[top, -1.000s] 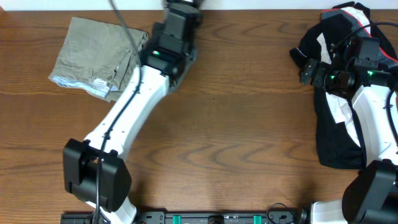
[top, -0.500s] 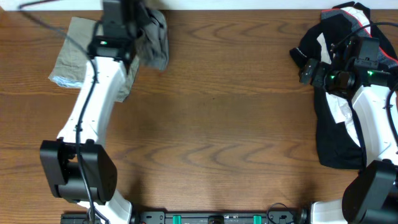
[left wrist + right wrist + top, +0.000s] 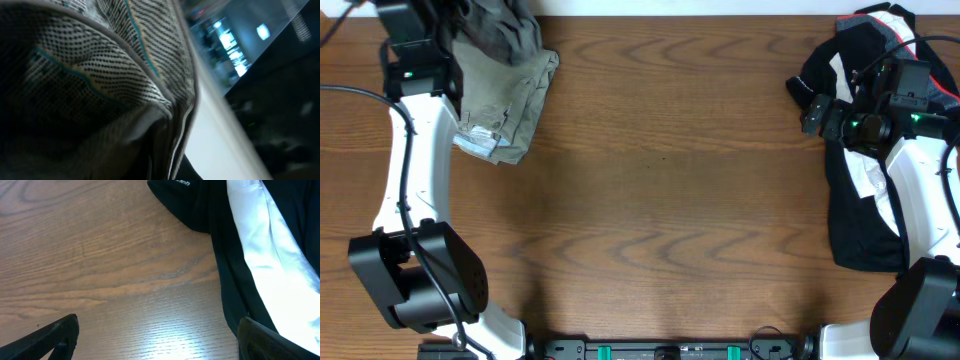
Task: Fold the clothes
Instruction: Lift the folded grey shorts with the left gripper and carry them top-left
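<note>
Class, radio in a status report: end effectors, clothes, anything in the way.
Left end effector shut on grey shorts, over khaki shorts. Right end effector open beside black top. Nothing obstructing.

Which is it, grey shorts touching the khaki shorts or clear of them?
Cannot tell. Overhead shows the grey shorts overlapping the khaki shorts at their top edge, but a top-down view hides any gap; left wrist shows close-up cloth and the room beyond.

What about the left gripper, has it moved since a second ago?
Yes. The left gripper, shut on the grey shorts, has swung left, from right of the khaki shorts to over them.
</note>
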Controlling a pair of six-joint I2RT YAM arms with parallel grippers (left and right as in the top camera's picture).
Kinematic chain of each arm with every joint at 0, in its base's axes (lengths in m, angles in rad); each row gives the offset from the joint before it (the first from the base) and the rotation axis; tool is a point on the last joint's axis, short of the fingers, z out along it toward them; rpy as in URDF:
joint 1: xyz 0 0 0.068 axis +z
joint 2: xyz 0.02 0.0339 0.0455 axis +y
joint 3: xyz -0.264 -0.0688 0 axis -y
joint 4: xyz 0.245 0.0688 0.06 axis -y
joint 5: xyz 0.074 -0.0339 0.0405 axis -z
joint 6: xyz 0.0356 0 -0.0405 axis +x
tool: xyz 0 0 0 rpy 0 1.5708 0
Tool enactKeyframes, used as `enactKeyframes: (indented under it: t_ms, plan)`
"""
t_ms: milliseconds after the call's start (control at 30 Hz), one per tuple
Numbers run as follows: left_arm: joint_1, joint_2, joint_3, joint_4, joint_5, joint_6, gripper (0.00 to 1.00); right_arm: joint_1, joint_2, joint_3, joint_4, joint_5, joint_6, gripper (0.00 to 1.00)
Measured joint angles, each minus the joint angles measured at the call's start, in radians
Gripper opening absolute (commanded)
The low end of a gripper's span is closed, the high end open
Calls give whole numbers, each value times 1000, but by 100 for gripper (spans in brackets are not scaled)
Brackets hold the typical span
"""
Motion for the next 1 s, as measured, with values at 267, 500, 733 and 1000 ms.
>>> enactKeyframes:
  t_ms: [267, 500, 733, 1000]
  plan:
    - [10, 139, 0, 217, 83, -81, 6, 0, 0, 0, -21, -6, 0, 99]
    - [11, 258, -1, 219, 109, -100, 6, 0, 0, 0, -19, -6, 0, 99]
    - [23, 269, -1, 227, 140, -68, 6, 0, 0, 0, -17, -6, 0, 99]
    - [75, 269, -1, 161, 252, -50, 6, 0, 0, 0, -13, -10, 0, 99]
